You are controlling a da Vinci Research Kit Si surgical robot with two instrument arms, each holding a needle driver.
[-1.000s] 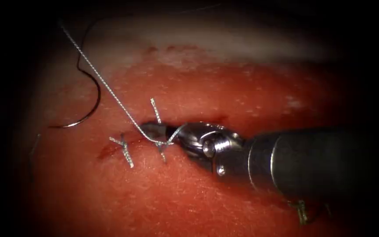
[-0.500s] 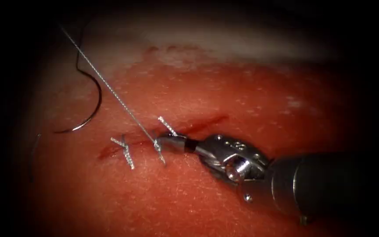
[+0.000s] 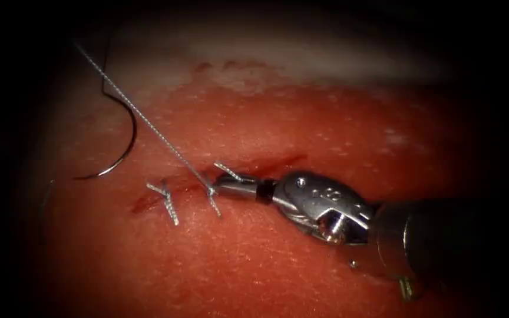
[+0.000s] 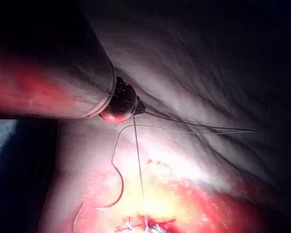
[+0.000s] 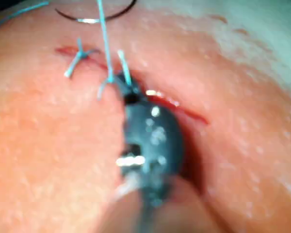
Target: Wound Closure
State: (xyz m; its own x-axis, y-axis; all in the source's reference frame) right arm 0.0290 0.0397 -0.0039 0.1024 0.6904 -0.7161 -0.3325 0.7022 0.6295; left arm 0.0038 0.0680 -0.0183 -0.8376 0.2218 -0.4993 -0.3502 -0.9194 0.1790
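Your right tool (image 3: 222,184), jaws together at the knot (image 3: 210,191) mid-frame, lies far right of the free needle (image 3: 119,156) at upper left.

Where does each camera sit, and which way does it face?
Endoscope: above and in front, facing the cut; right tool grips thread by the knot.
Left wrist: looks along its shaft; left tool holds the taut thread.
Right wrist: looks along its shaft at its own jaws, at the cut.
Shared: all three show the needle lying free on the tissue, left of the cut.
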